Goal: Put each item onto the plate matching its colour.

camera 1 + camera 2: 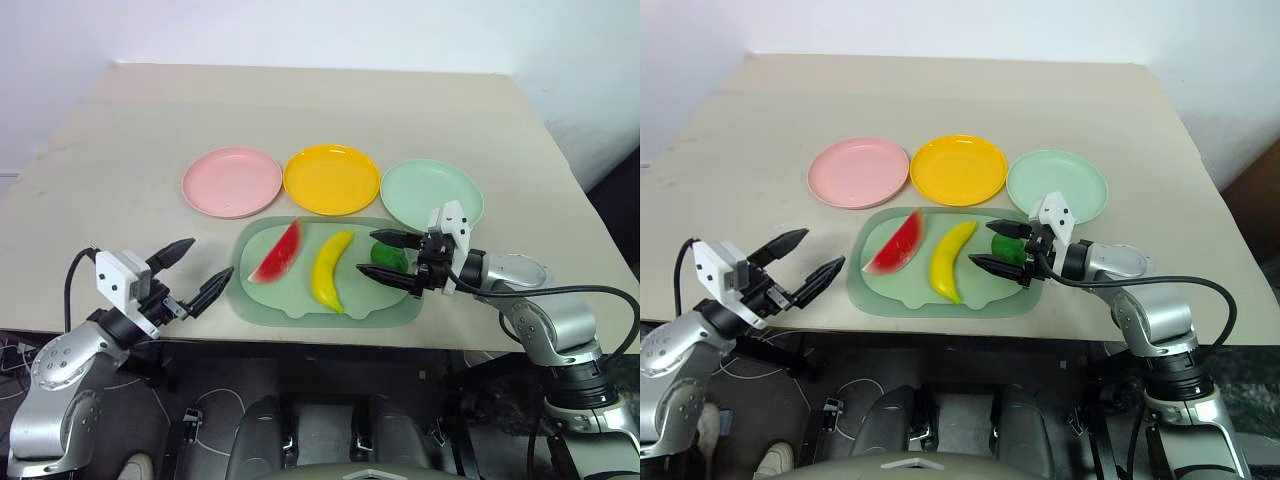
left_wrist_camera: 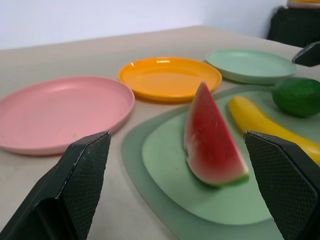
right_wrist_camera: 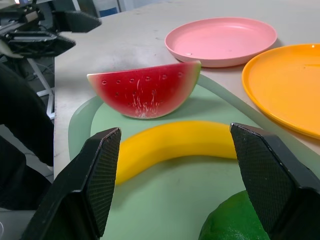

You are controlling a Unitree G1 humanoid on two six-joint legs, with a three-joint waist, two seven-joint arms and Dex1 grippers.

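Three toy fruits lie on a pale green tray (image 1: 385,305): a red watermelon wedge (image 1: 277,252), a yellow banana (image 1: 331,270) and a small green fruit (image 1: 389,256). Behind the tray, a pink plate (image 1: 232,181), a yellow plate (image 1: 331,179) and a mint green plate (image 1: 431,194) stand in a row, all bare. My right gripper (image 1: 367,251) is open, hovering above the green fruit (image 3: 235,220). My left gripper (image 1: 212,257) is open and holds nothing, hovering just left of the tray and pointing at the watermelon (image 2: 212,142).
The beige table (image 1: 320,110) stretches far behind the plates. Its front edge runs just below the tray. A wall rises beyond the table's far edge.
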